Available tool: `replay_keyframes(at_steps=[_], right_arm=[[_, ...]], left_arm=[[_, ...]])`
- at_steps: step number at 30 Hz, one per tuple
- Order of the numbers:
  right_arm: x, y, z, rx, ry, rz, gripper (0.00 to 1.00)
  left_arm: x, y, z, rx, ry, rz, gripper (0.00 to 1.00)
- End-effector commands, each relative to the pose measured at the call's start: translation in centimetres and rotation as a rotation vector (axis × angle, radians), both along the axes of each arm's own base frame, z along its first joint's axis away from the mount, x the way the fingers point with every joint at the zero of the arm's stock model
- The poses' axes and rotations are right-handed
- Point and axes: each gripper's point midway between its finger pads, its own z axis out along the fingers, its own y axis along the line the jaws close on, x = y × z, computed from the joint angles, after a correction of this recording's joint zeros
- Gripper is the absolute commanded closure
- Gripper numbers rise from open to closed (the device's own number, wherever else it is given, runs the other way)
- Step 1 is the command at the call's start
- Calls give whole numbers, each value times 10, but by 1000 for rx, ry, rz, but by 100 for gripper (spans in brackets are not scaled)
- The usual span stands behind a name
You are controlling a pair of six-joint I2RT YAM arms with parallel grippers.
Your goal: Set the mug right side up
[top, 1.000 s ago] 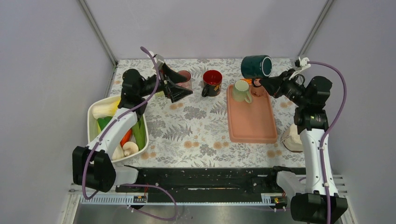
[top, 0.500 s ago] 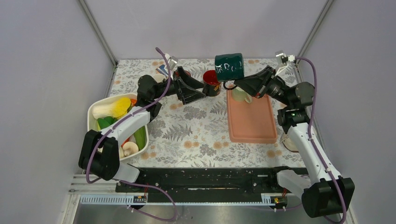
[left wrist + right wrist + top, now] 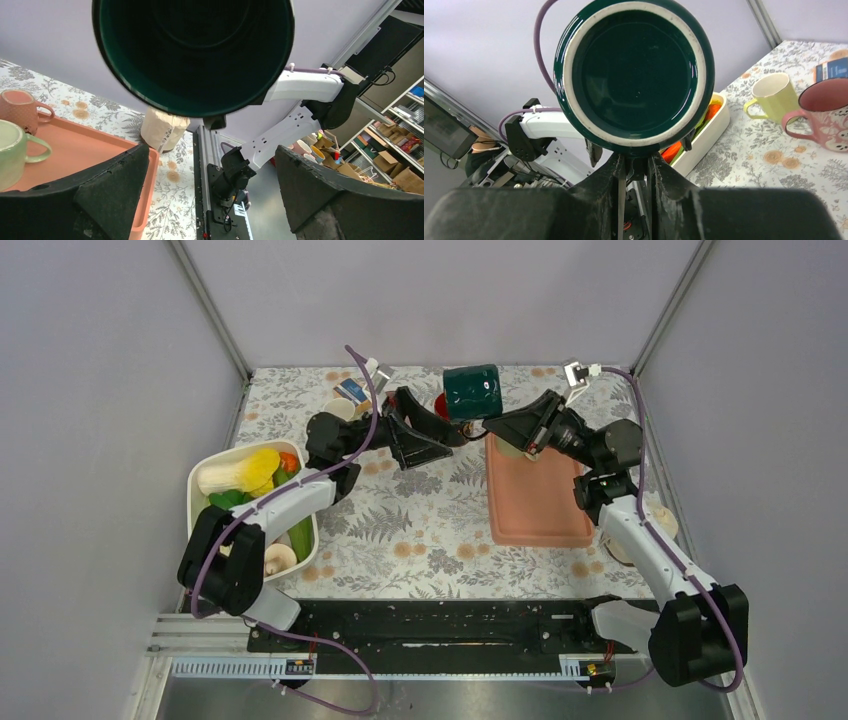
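Note:
A dark green mug (image 3: 470, 390) hangs on its side in the air above the middle back of the table. My right gripper (image 3: 488, 427) is shut on its handle, just under the body. The right wrist view faces the mug's round base (image 3: 634, 75), with both fingers (image 3: 664, 175) pinching the handle below it. My left gripper (image 3: 447, 437) stands wide open just left of the mug, pointing at it. In the left wrist view the mug's dark mouth (image 3: 192, 50) fills the top, above the gap between the spread fingers (image 3: 100, 195). Nothing lies between them.
A salmon tray (image 3: 540, 505) lies right of centre with a pale green mug (image 3: 15, 155) and a pink mug (image 3: 20, 107) at its far end. A white basin (image 3: 305, 545) of vegetables sits at the left. A paper-wrapped roll (image 3: 635, 540) stands at the right edge.
The right arm has carried the green mug leftward from above the tray's far end toward the table's middle, turning it. The left arm has swung right, up to the mug.

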Motion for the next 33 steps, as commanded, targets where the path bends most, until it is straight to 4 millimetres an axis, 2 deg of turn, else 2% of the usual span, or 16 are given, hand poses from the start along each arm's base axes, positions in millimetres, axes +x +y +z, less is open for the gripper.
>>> replay_keyframes(at_steps=[1, 9, 14, 17, 25, 33], right_arm=[[-13, 6, 30, 75, -137, -1, 100], [-9, 18, 17, 75, -128, 14, 100], [-9, 29, 3, 56, -127, 22, 100], [-9, 33, -2, 52, -127, 26, 100], [-12, 44, -18, 35, -130, 45, 100], [-12, 56, -45, -37, -140, 51, 100]], left_arm=[[-3, 0, 15, -67, -47, -6, 1], [-1, -2, 13, -87, -30, -21, 2], [-2, -2, 17, -105, -28, -34, 10], [-3, -2, 22, -111, -34, -41, 17], [-7, 0, 28, -121, -50, -56, 47], [-11, 2, 35, -140, -53, -63, 58]])
